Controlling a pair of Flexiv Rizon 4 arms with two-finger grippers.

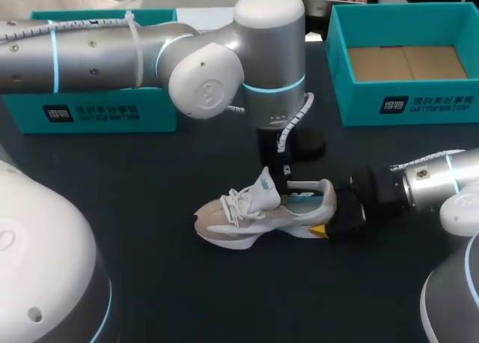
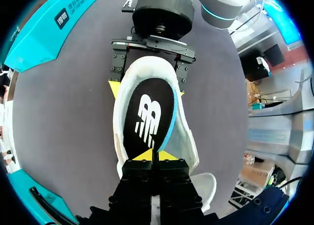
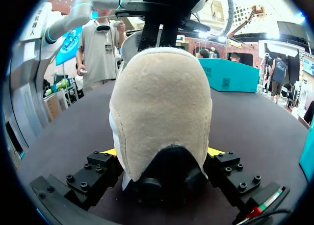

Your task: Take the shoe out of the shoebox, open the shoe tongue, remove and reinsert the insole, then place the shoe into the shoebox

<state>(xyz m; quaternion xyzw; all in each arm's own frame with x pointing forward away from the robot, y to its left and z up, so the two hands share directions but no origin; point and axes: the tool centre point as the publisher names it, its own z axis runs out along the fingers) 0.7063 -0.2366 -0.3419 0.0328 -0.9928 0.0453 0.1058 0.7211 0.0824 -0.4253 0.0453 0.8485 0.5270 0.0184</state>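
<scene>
A beige and white sneaker (image 1: 254, 217) lies on the dark table, toe to the left, its tongue (image 1: 263, 193) pulled up. My left gripper (image 1: 285, 177) comes down into the shoe's opening. In the left wrist view it (image 2: 152, 155) is shut on the front edge of the black insole (image 2: 147, 118), whose blue rim is slightly lifted. My right gripper (image 1: 329, 225) holds the heel, one finger pressing each side (image 3: 164, 154); its yellow tips also show beside the heel in the left wrist view (image 2: 147, 90).
An open teal shoebox (image 1: 408, 103) with a cardboard floor stands at the back right. A second teal box part (image 1: 97, 112) sits at the back left, under my left arm. Bare dark table lies in front of the shoe.
</scene>
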